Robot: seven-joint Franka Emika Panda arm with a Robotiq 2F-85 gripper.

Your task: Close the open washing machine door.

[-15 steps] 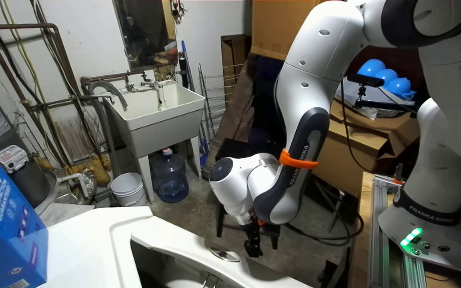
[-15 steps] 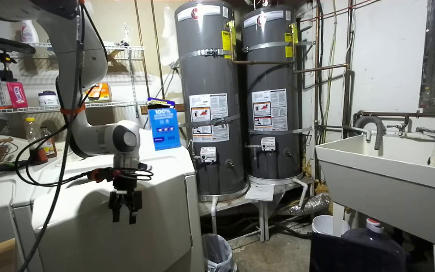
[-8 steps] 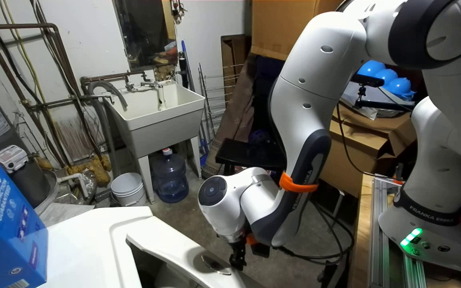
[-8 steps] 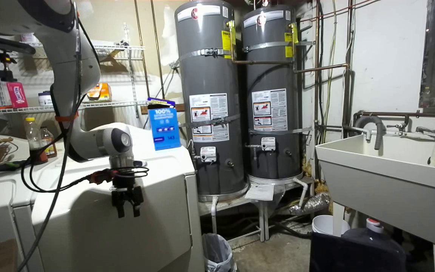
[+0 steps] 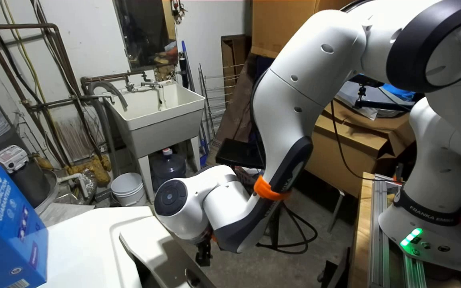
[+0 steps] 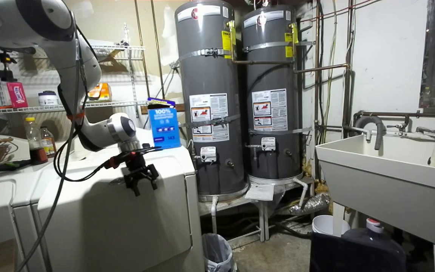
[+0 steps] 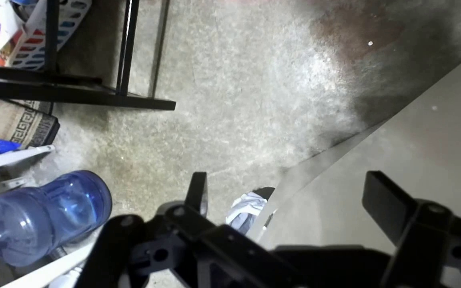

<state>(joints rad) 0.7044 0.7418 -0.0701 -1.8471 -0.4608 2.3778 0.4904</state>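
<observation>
Washing machine door point(image 5: 150, 244): ajar; dark gap vis. b/w panel & body of washing machine point(image 5: 82, 248).
Pincer point(image 6: 145, 189): fingers point(image 7: 386, 204) wide apart, pointing down w/ slight tilt.
Door pos. rel. to pincer: outer face just beside it; in an ext. view pincer overlaps upper part of panel.
Contact, door/pincer: can't tell from these views.
Wrist view: panel at pic. right, behind RH-side finger; finger at pic. left over concrete floor point(image 7: 222, 132).
Handle point(image 6: 117, 181): set in door nr upper edge, just beside pincer.
Blue box point(image 5: 14, 228): on top of machine, apart from pincer.
Sink point(image 5: 166, 130): well apart from door; water jug point(image 7: 46, 216) beneath, on floor.
</observation>
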